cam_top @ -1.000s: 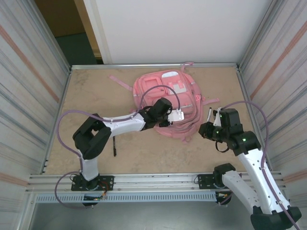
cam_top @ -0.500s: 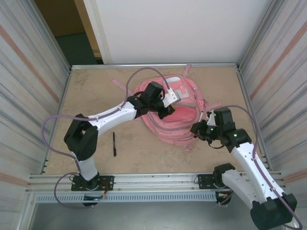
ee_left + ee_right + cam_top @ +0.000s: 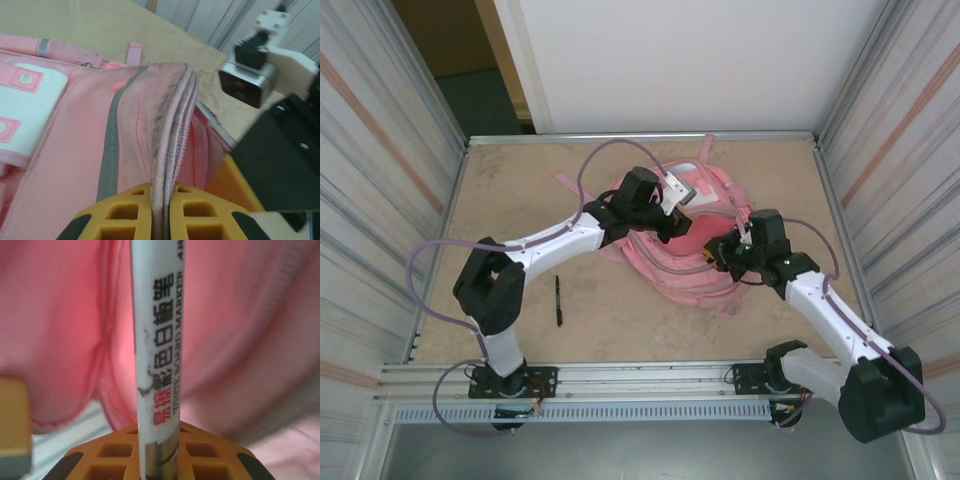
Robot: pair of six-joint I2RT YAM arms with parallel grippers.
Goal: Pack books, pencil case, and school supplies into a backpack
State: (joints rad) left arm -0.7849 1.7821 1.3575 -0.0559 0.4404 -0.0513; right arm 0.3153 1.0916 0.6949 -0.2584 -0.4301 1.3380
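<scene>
The pink backpack [image 3: 705, 275] lies at the middle back of the table. My left gripper [image 3: 668, 222] is shut on its zipped opening edge [image 3: 172, 120] and holds that flap raised; the edge runs between the yellow fingers [image 3: 125, 217]. My right gripper [image 3: 722, 256] is at the backpack's right side, shut on a white whiteboard marker [image 3: 156, 340], one of the school supplies. The marker points into the pink fabric of the opening [image 3: 250, 340]. A slim black pen [image 3: 558, 300] lies on the table left of the backpack. The books and the pencil case are out of view.
Metal walls close in the table on the left and right, with a rail along the near edge. A pink strap [image 3: 570, 178] trails behind the backpack on the left. The right arm's wrist camera [image 3: 247, 82] hangs close beside my left gripper.
My left gripper has risen with the backpack's edge, lifting the flap. My right arm has swung left from beside the backpack to its opening, marker still in its grip.
</scene>
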